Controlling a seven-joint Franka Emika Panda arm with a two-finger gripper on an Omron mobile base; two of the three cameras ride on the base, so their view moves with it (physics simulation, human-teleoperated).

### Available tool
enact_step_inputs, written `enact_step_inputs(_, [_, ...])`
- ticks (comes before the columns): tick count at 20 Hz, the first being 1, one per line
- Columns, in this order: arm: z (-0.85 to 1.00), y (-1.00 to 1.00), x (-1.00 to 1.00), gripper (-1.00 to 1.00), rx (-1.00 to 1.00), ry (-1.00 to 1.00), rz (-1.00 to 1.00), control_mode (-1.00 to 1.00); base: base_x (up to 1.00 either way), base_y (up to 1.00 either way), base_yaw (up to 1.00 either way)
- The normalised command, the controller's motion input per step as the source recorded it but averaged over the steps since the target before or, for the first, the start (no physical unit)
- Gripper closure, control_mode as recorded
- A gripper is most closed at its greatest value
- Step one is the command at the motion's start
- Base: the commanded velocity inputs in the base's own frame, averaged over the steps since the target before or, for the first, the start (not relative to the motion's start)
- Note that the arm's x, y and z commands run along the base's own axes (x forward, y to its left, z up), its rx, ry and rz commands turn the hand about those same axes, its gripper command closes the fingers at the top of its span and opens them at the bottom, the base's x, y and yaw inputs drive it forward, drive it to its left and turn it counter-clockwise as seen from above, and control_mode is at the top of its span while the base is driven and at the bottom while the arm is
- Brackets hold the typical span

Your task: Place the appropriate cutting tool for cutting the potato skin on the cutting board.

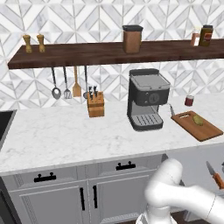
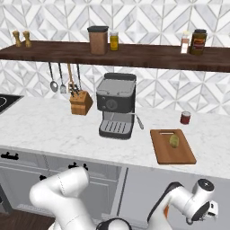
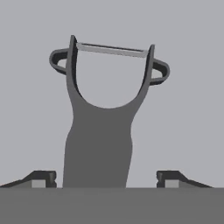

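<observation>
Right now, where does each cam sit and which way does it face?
Left base view: behind the arm on its left, facing forward and down at the counter; white arm at lower right.
Right base view: behind the arm on its right, same direction; arm along the bottom.
Hand view: on the hand, looking along the gripper at a peeler between the tips.
Both base views share the coffee machine, cutting board, potato and knife block.

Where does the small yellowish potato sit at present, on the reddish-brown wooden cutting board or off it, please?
On it: the potato rests on the cutting board, both base views agree.
</observation>
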Motion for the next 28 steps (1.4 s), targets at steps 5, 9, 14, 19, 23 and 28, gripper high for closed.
enact_step_inputs(5, [-0.61,-0.08,-0.28,1.00,0.00,-0.01,0.00,-1.00,0.00,0.00,0.00])
enact_step_inputs(9, [-0.28,0.00,0.01,1.00,0.00,-0.01,0.00,-1.00,0.00,0.00,0.00])
enact_step_inputs(14, [0.08,0.00,-0.03,1.00,0.00,-0.01,0.00,-1.00,0.00,0.00,0.00])
enact_step_inputs(19, [0.99,0.09,-0.78,1.00,0.00,-0.09,0.00,-1.00,0.00,0.00,0.00])
enact_step_inputs(23, [1.00,0.89,-0.61,1.00,0.00,-0.04,0.00,-1.00,0.00,0.00,0.00])
enact_step_inputs(28, [0.96,1.00,0.28,1.00,0.00,-0.01,0.00,-1.00,0.00,0.00,0.00])
